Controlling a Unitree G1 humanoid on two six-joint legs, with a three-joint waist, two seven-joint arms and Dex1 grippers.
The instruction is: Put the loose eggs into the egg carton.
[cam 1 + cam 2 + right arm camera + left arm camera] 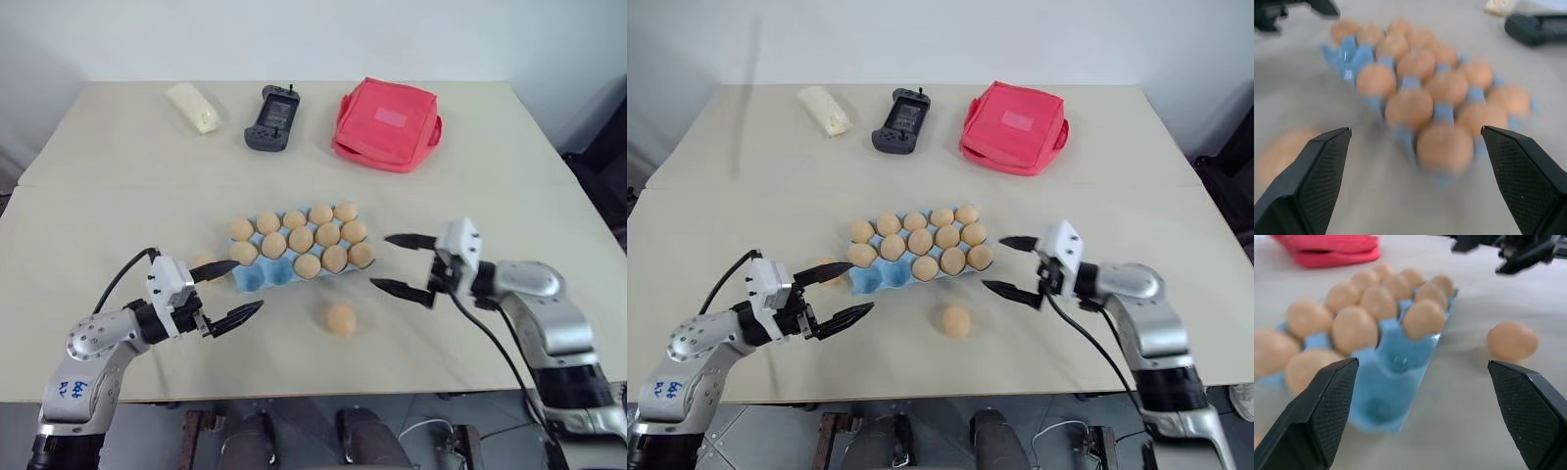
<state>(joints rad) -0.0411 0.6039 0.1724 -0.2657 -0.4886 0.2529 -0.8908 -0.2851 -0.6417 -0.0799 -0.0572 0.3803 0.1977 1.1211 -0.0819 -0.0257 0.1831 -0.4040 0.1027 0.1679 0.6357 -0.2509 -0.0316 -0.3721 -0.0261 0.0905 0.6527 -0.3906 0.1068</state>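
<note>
nearest the robot, left gripper [233,291]: two black fingers spread wide apart, nothing between them, held level above the table [118,186] and pointing toward the near left corner of the egg carton [257,277]. right gripper [402,264]: black fingers likewise wide apart and empty, pointing inward at the carton's right end, just beside it and not touching. between the two grippers, one loose egg [340,318], tan-orange, lying on the bare tabletop just in front of the carton, apart from its near edge. a second loose egg [827,271], partly hidden behind the left gripper's upper finger, lying on the table just off the carton's left end. egg carton: light blue moulded tray, lidless, set at a slight angle in the middle of the table; most cups hold tan-orange eggs standing upright, while the cups at the near left corner show empty blue in the left wrist view. far side of the table, well apart from the carton, left to right: pale cream oblong packet [193,107]; black handheld game controller [272,118] lying flat; red square pouch [386,124] with a pale label on top. the three far items lie in a row, each apart from the next.
</note>
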